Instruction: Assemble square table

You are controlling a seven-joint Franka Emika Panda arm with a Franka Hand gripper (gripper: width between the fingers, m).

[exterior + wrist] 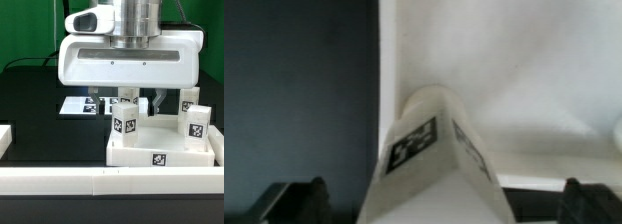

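The square table's top (190,152) is a white rimmed tray lying flat, with a tag on its front wall. One white tagged leg (126,122) stands upright at the tray's corner on the exterior view's left. My gripper (136,104) hangs right over this leg, open. In the wrist view the leg (438,150) rises between the two dark fingertips (303,200), with a gap on each side. The tray's white floor (509,70) lies beyond it. Two more tagged legs (196,122) stand at the tray's side on the exterior view's right.
The marker board (82,104) lies flat on the black table behind the tray. A long white rail (100,182) runs along the front, and another white rail piece (5,140) sits at the exterior view's left edge.
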